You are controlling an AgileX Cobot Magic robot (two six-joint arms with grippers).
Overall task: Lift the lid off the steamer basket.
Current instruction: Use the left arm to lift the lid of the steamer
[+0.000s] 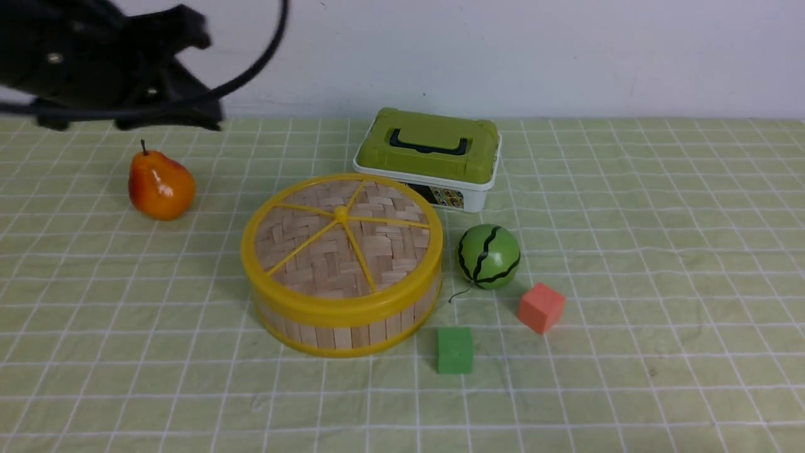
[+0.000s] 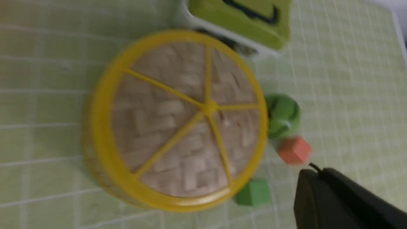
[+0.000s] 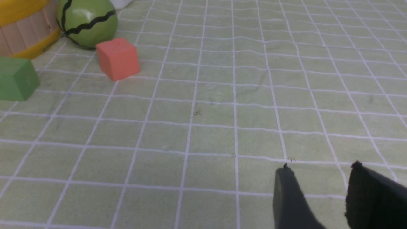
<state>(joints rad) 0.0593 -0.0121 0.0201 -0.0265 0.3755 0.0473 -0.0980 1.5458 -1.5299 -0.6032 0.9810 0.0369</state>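
The lid [image 1: 343, 242], woven bamboo with a yellow rim, spokes and a centre knob, sits closed on the steamer basket [image 1: 343, 333] at the middle of the table. The left wrist view looks down on the lid [image 2: 152, 114] from above. My left arm [image 1: 107, 63] hangs high at the back left, well away from the basket. My left gripper [image 2: 318, 173] has its two black fingers pressed together and holds nothing. My right gripper [image 3: 321, 168] is open and empty, low over bare cloth to the right of the basket [image 3: 19, 35]. It is outside the front view.
A pear [image 1: 160, 185] lies at the back left. A white box with a green lid [image 1: 427, 157] stands right behind the basket. A watermelon ball [image 1: 488, 257], a red cube [image 1: 541, 307] and a green cube [image 1: 455, 350] lie close to the basket's right and front right.
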